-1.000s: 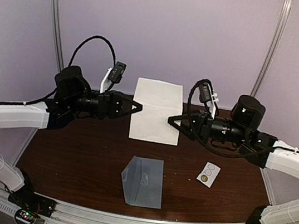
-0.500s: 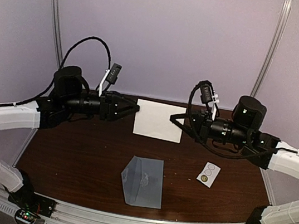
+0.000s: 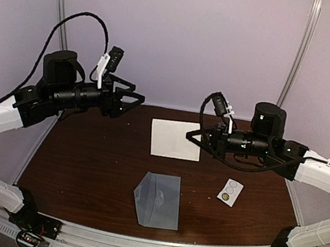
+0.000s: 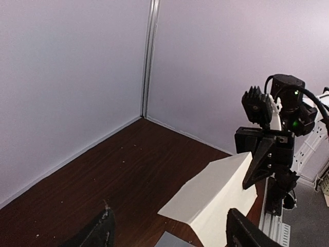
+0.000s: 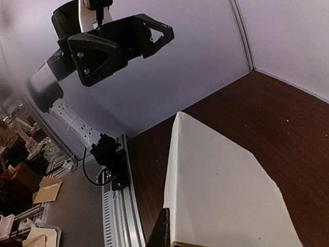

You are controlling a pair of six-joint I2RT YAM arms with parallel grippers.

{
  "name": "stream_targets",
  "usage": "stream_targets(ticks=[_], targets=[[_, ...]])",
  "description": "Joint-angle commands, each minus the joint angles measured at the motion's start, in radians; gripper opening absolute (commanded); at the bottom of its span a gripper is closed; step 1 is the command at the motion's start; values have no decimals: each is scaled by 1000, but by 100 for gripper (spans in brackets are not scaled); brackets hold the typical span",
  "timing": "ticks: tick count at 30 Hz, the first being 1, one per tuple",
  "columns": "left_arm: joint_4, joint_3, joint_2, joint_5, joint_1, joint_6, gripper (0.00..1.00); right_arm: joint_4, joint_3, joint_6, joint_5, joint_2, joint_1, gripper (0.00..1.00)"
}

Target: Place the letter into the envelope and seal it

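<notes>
The letter (image 3: pixel 174 140) is a white sheet folded over into a low tent (image 4: pixel 213 193), held in the air above the dark table. My right gripper (image 3: pixel 189 133) is shut on its right edge; in the right wrist view one black finger (image 5: pixel 160 232) lies against the paper (image 5: pixel 226 190) and the other is hidden under it. My left gripper (image 3: pixel 134 98) hangs open in the air to the left of the letter, nothing between its fingertips (image 4: pixel 104 231). The grey-blue envelope (image 3: pixel 158 199) lies flat near the front, its flap pointing left.
A small white sticker strip (image 3: pixel 229 191) with circles lies right of the envelope. Pale walls close the table (image 3: pixel 85 161) at the back and sides. The metal rail (image 3: pixel 153 246) with the arm bases runs along the front edge.
The left gripper let go of the letter, opened, and lifted back to the left. The sheet dropped from hanging upright between both grippers to a low fold. The right gripper closed fully on it.
</notes>
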Motion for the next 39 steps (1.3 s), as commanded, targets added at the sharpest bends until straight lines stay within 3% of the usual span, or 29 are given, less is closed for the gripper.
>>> stream_targets(ticks=[1,6,10,15,19,23,25,29,33,35,39], targets=[[-165,103,96,91,-66,218,75,-102,65,-53,-95,41,-2,0],[-293,189,242,151,-134,311,70,-198,112,-105,-136,66,12,0],[-351,222,311,180,-167,339,59,-221,118,-121,-151,64,21,0],[-363,222,338,215,-176,333,34,-264,130,-143,-144,74,25,0],[-364,219,342,234,-177,322,22,-297,143,-162,-122,86,27,0],[-365,210,342,257,-177,306,1,-315,157,-169,-74,87,27,0],[-365,196,335,253,-177,298,0,-313,158,-162,-7,72,27,2],[-335,148,306,245,-178,267,0,-274,127,-134,105,12,15,44],[-260,89,266,281,-178,189,0,-210,74,-103,113,-57,-17,76],[-213,65,246,290,-177,150,0,-189,54,-91,110,-77,-28,87],[-53,-19,189,286,-177,23,0,-152,17,-59,55,-80,-32,99]])
